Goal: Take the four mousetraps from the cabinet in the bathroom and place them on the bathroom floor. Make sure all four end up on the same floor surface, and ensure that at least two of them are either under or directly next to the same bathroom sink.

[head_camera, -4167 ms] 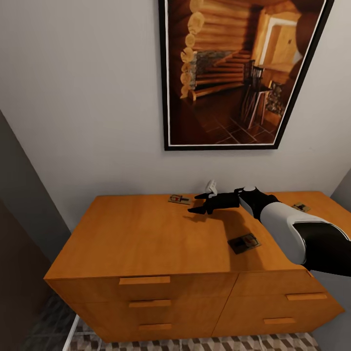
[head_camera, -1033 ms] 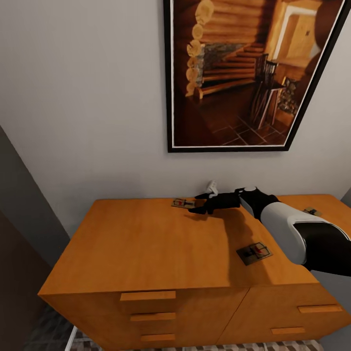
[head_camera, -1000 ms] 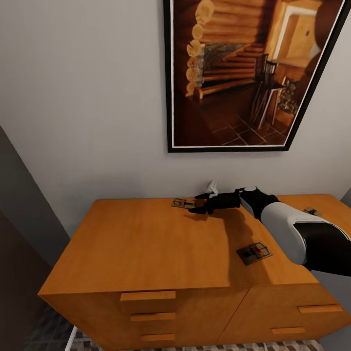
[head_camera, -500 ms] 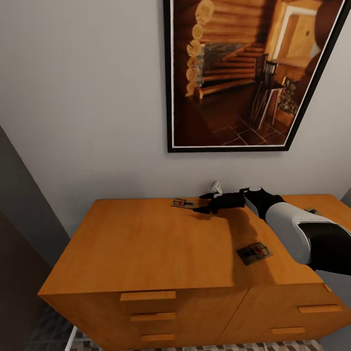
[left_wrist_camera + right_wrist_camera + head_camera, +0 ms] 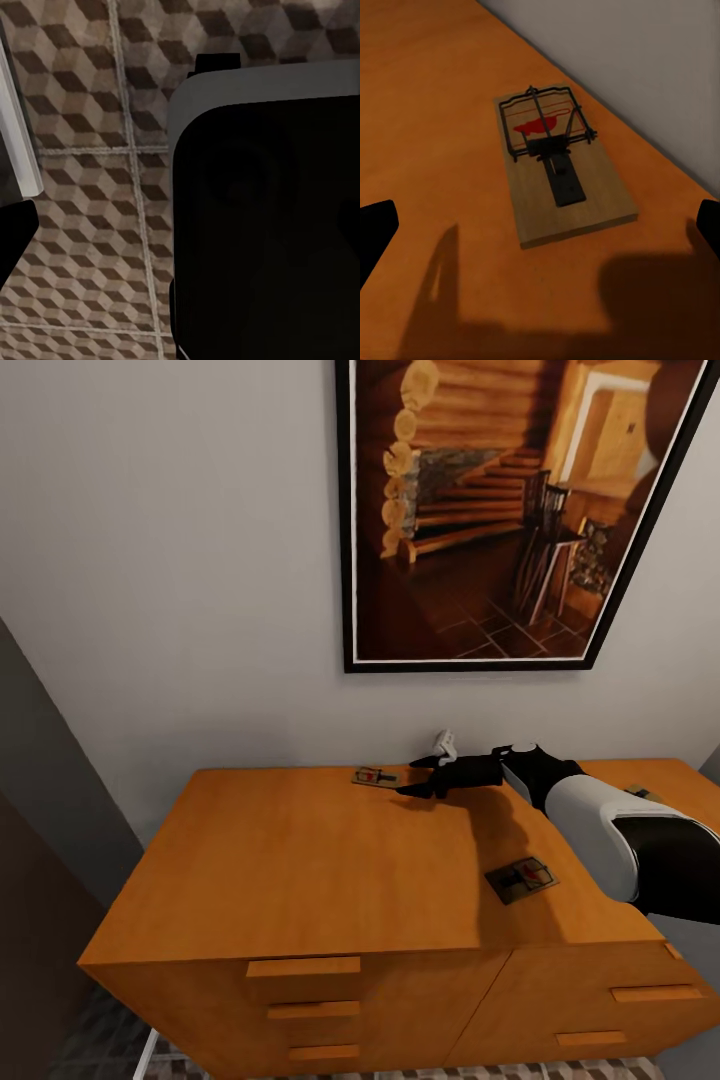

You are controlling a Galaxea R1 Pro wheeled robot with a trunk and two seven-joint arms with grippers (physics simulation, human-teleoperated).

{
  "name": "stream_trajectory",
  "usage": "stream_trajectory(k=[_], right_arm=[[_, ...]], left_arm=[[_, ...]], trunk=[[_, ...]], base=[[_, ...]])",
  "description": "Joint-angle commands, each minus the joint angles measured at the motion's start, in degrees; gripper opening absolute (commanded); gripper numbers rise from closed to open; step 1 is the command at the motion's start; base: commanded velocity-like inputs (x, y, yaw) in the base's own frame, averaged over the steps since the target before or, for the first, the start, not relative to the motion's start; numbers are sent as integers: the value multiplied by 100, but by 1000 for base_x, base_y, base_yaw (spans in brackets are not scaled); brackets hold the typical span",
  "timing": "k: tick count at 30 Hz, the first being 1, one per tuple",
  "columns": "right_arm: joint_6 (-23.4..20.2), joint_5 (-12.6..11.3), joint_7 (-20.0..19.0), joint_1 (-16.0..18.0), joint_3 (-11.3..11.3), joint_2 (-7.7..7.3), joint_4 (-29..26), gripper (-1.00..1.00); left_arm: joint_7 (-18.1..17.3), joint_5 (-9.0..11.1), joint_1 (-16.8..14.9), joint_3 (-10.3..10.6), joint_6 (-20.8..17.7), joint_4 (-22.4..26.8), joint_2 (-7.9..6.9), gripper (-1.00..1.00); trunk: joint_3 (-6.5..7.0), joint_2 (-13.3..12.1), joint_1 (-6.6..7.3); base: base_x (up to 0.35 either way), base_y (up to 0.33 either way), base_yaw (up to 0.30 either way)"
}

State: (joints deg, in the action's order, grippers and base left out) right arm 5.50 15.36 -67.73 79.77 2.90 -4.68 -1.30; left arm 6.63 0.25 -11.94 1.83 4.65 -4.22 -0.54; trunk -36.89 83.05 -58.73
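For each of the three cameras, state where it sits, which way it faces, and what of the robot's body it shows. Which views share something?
Head view: high, looking down at the cabinet; right gripper open, reaching toward a mousetrap.
Left wrist view: faces the bathroom floor; dark robot body alongside.
Right wrist view: faces that mousetrap; fingertips at edges.
Shared: head and right wrist show this mousetrap.

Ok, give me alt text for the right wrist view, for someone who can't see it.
A tan wooden mousetrap with a black wire spring bar and a red mark lies flat on the orange-brown cabinet top, close to the grey wall. The right gripper's dark fingertips sit spread at either side of the frame, open and short of the trap.
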Motion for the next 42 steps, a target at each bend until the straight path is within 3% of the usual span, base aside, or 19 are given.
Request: stream_trajectory(k=[1,29,42], right_arm=[[57,9,-3,3,26,-3,-2,100],[57,2,5,3,26,10,-2,100],[57,3,13,3,28,19,-2,100]], left_arm=[[14,2,-10,19,44,-27,1,100],[14,2,-10,19,44,-27,1,100],[14,2,-10,19,44,-27,1,100]], trunk=[[-5,3,0],[-8,3,0],[-95,3,0]], base=[[0,0,0],[0,0,0],[0,0,0]])
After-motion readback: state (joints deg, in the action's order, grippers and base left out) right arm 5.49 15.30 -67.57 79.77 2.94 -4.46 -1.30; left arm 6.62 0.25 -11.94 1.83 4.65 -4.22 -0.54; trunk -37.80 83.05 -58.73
